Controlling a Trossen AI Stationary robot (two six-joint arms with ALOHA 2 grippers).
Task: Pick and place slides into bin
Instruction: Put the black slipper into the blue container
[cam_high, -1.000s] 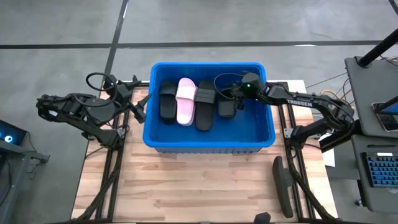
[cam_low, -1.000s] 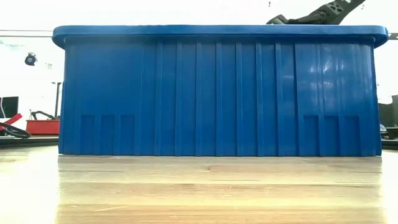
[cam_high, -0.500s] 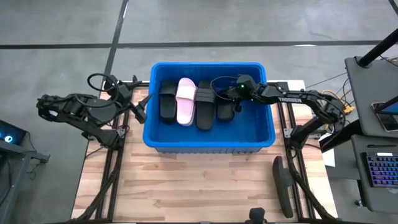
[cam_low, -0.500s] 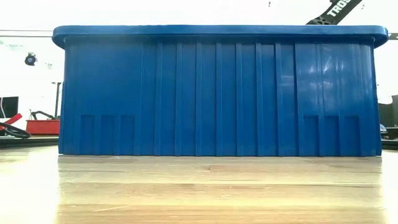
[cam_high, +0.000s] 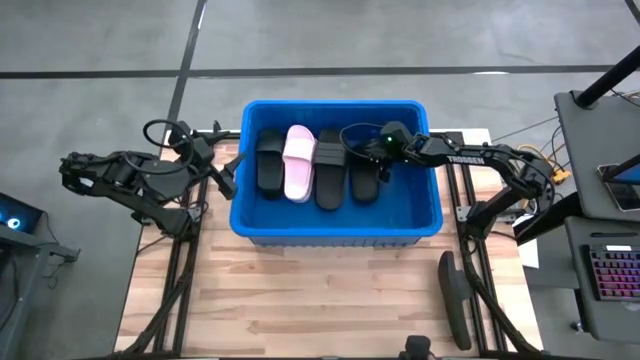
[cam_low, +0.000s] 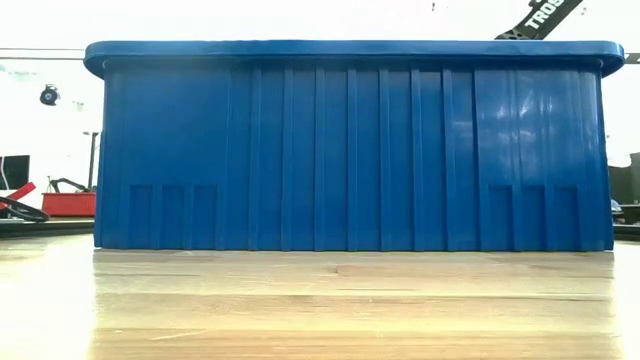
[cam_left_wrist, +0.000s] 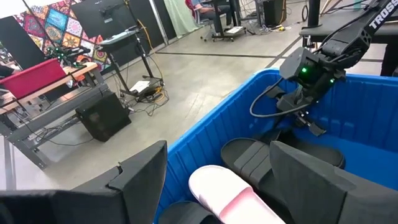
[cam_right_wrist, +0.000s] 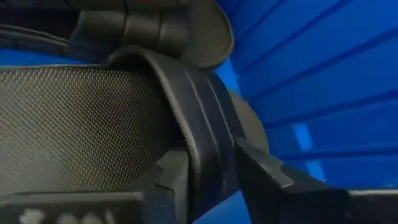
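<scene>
Overhead: blue bin (cam_high: 336, 228) holds four slides in row, three black, one pink slide (cam_high: 298, 162); right gripper (cam_high: 372, 172) lowers the fourth, a black slide (cam_high: 364, 180), beside the others; fifth black slide (cam_high: 455, 298) lies on table (cam_high: 300, 300). Left gripper (cam_high: 222, 172) waits open outside bin's left wall.

Low view: bin wall and, above its rim, right arm visible.

Right wrist: fingers (cam_right_wrist: 261, 167) pinch black slide's strap edge, likely about to release.

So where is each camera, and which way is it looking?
High view: above, looking down on the bin, slides and both arms.
Low view: table height, facing the bin's wall; an arm shows above the rim.
Left wrist view: on the left arm, facing the bin and right gripper.
Right wrist view: on the right arm, fingers around a black slide's strap.
All see the bin.
</scene>
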